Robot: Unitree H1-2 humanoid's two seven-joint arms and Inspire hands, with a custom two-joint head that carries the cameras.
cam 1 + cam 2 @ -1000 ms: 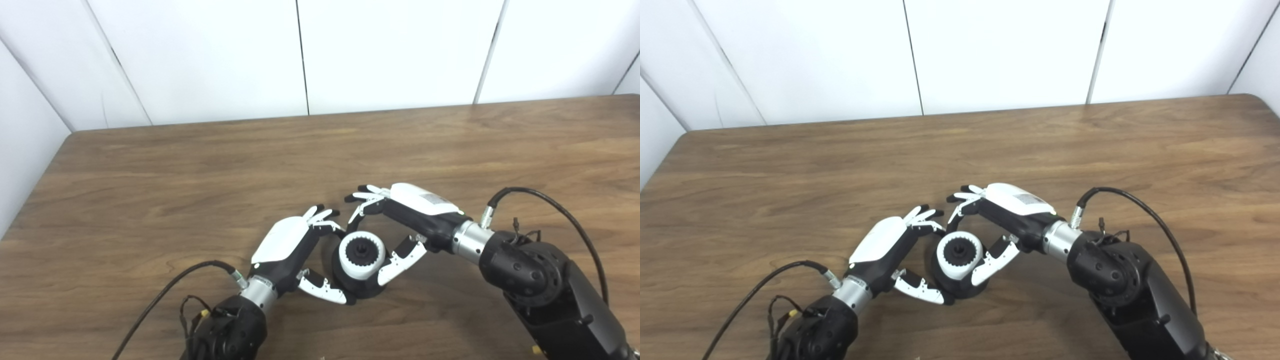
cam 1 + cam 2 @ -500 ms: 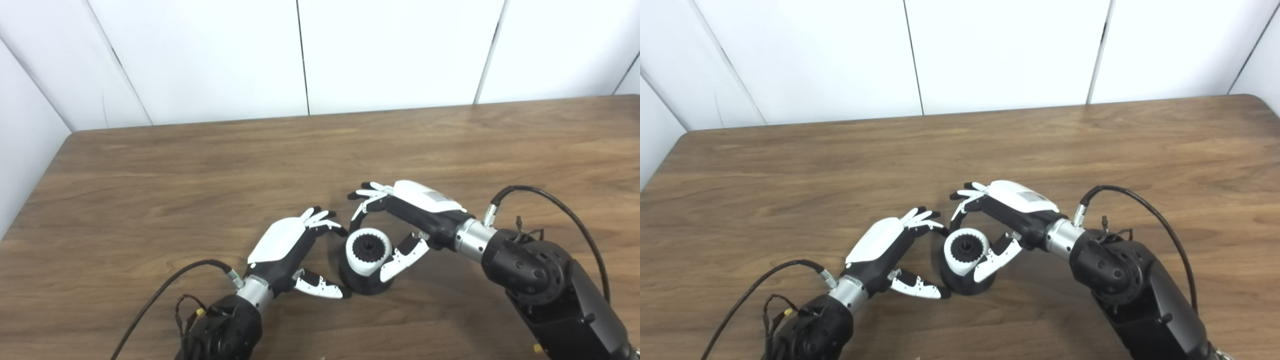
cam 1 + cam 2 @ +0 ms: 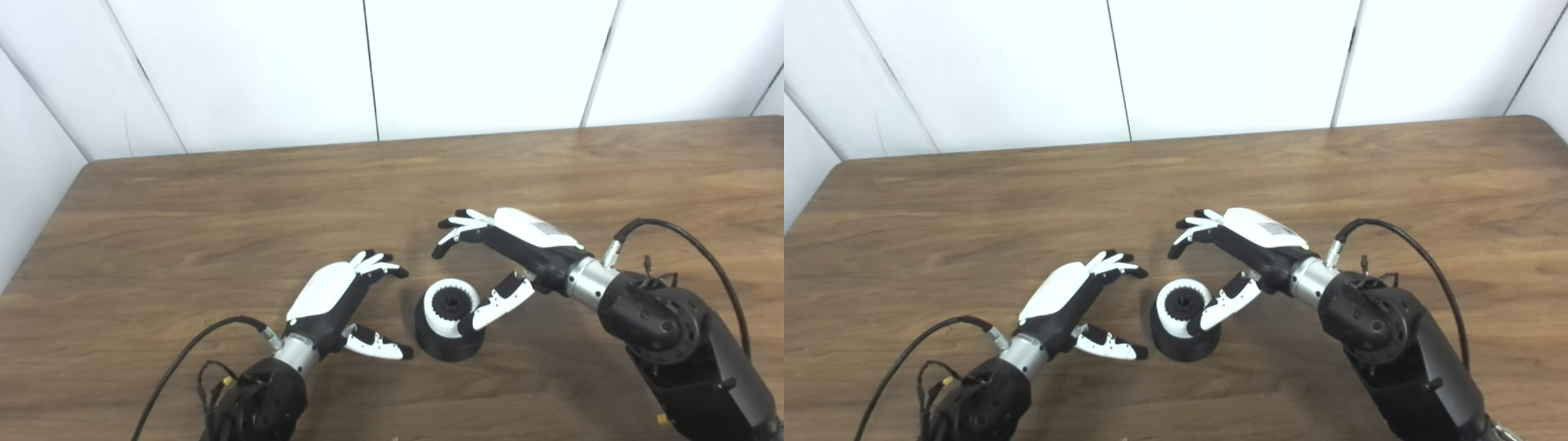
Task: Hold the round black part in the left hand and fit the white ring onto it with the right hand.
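The round black part (image 3: 450, 346) stands on the wooden table (image 3: 245, 202) near the front middle. The white ring (image 3: 442, 312) sits on top of it, around its toothed black hub. My left hand (image 3: 340, 297) is open and empty, just left of the part and apart from it. My right hand (image 3: 508, 251) is open above and to the right of the part. Its thumb (image 3: 499, 303) lies in front of the ring's right side, and its fingers (image 3: 459, 226) are spread behind the part, clear of it.
Black cables (image 3: 686, 236) loop from both forearms over the table's front. White wall panels (image 3: 367, 67) stand behind the table's far edge. The table's left edge (image 3: 37, 239) is well away from the left arm.
Both hands have let go of the assembled part. My left hand drew back to the left. My right hand lifted and moved back to the right. The part with the ring stays on the table.
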